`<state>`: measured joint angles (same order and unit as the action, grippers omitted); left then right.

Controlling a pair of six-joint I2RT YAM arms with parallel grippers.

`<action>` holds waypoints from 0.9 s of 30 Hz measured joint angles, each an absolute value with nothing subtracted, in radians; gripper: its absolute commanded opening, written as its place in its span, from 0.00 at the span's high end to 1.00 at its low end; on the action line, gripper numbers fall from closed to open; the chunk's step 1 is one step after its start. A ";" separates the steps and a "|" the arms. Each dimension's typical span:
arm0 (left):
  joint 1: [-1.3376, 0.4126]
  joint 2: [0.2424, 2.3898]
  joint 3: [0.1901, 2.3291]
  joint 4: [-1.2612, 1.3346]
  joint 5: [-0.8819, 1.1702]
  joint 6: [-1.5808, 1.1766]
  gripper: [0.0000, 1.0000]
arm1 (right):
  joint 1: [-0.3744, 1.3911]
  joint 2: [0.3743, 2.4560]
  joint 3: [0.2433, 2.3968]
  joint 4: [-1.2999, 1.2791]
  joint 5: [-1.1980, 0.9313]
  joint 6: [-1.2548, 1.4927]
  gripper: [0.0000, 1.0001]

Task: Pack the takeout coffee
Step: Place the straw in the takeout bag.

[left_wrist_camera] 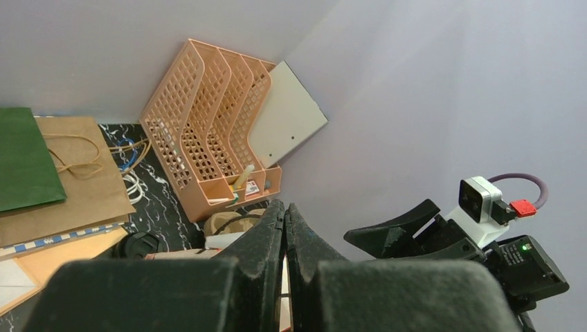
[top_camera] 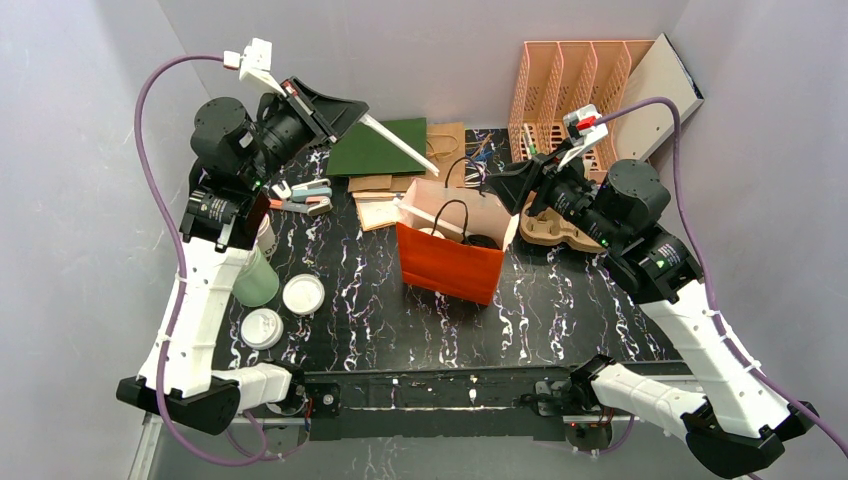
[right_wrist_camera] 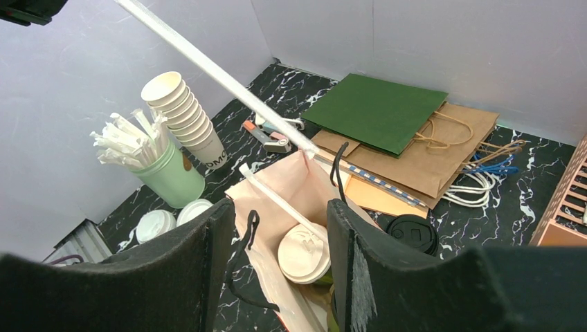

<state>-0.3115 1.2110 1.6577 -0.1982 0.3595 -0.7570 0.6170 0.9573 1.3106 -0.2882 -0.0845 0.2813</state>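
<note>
Left gripper [top_camera: 359,111]: jaws together, clamped on a long white straw [top_camera: 400,143] that slants down toward the orange bag [top_camera: 450,268] mid-counter. Right gripper [right_wrist_camera: 280,205]: jaws apart, nothing between them, above the bag's open mouth. Takeout coffee [right_wrist_camera: 412,234]: white lid showing, inside the orange bag.

Orange bag [top_camera: 450,270], white straw [top_camera: 400,145], black white-veined table [top_camera: 580,310], peach file rack [top_camera: 565,90]
</note>
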 measured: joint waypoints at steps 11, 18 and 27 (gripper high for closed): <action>-0.311 1.178 1.585 -0.215 0.393 -0.760 1.00 | 0.617 0.955 1.310 -0.289 -0.084 0.281 0.40; -0.313 1.167 1.482 -0.211 0.388 -0.760 1.00 | 0.617 0.943 1.285 -0.289 -0.079 0.282 0.39; -0.399 1.173 1.371 -0.166 0.287 -0.731 1.00 | 0.617 0.942 1.278 -0.290 -0.074 0.282 0.40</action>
